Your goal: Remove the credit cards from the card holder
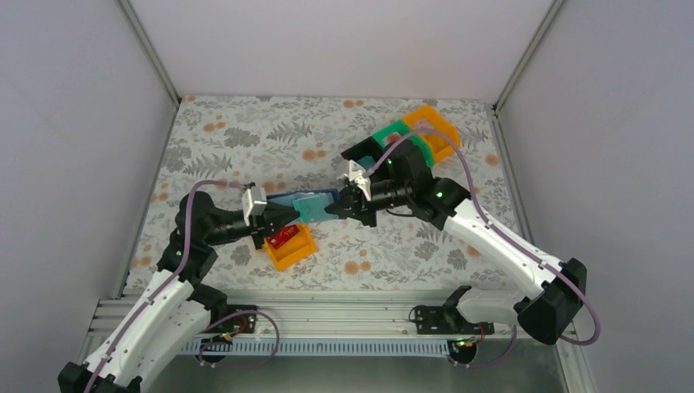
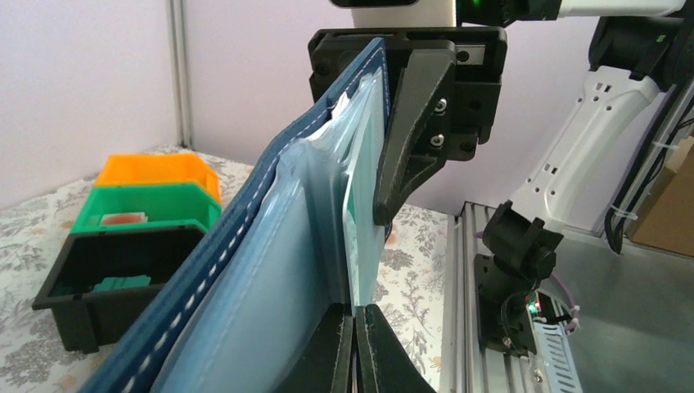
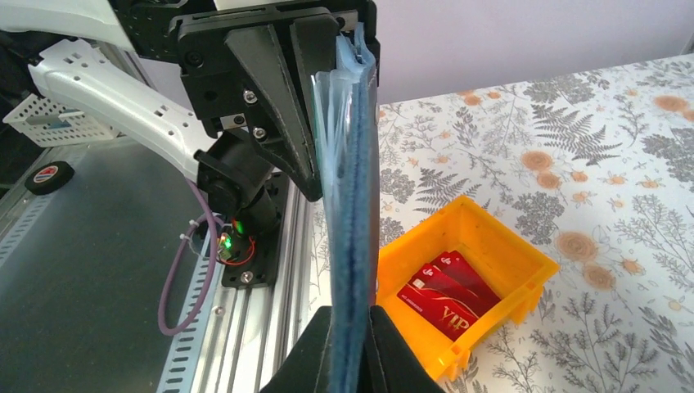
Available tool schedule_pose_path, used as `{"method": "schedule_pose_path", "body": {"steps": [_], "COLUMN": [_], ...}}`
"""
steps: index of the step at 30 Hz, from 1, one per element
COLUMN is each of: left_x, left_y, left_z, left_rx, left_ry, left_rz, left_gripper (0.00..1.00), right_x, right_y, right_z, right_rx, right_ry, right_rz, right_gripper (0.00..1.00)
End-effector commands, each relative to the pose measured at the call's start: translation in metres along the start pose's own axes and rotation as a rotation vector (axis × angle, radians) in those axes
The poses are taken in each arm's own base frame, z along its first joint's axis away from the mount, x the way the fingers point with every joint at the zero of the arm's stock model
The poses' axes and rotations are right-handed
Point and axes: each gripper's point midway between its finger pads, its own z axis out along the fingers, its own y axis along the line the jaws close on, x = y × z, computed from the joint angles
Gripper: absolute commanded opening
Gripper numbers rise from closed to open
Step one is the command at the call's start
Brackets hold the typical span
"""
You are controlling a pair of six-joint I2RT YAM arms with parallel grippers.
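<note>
Left end effector is being closed tight on the teal card, its fingers pressed together on the card's edge. The right end effector is being clamped on the opposite end of the card holder, gripping navy cover and sleeves together. The card holder is being held on edge in the air between them, above the middle of the counter. A sleeved teal card is being shown inside one sleeve. Just beside the left end effector, red cards are being carried in the near orange bin. Toward the far right corner of the counter, a black bin, a green bin and a far orange bin are being shown side by side. A loose teal card is being carried in the black bin and a pinkish card in the green bin.
</note>
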Motion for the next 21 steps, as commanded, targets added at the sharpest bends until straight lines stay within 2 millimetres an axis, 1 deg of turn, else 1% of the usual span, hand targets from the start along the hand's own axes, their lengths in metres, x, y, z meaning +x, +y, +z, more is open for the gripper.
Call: {"method": "schedule_pose_path", "body": {"steps": [1,7,9,12,17,19,21], "left_x": [-0.006,-0.003,-0.003,-0.002,-0.005,-0.006,-0.006], "left_y": [0.001,0.007,0.012,0.019,0.026,0.023,0.019], "left_z": [-0.004,-0.007,-0.009,-0.012,-0.018,-0.017,-0.017], "left_rx": [-0.028,-0.072,-0.100,-0.145,-0.203,-0.182,-0.159], "left_ry": [0.006,0.033,0.034,0.038,0.011,-0.004,-0.011], "left_rz": [0.033,0.048,0.045,0.027,-0.002,-0.011,-0.002], "left_gripper": [0.02,0.02,0.02,0.02,0.02,0.02,0.02], "right_x": [-0.003,-0.002,-0.001,0.006,0.037,0.051,0.071], "right_y": [-0.001,-0.010,-0.016,-0.035,-0.067,-0.073,-0.075], "right_z": [-0.012,-0.018,-0.019,-0.023,-0.033,-0.033,-0.030], "right_rx": [0.038,0.085,0.118,0.202,0.328,0.338,0.332], "right_ry": [-0.017,-0.017,-0.010,0.006,0.049,0.073,0.123], "right_rz": [-0.012,0.009,0.033,0.110,0.299,0.383,0.489], "right_gripper": [0.05,0.04,0.04,0.04,0.04,0.04,0.04]}}
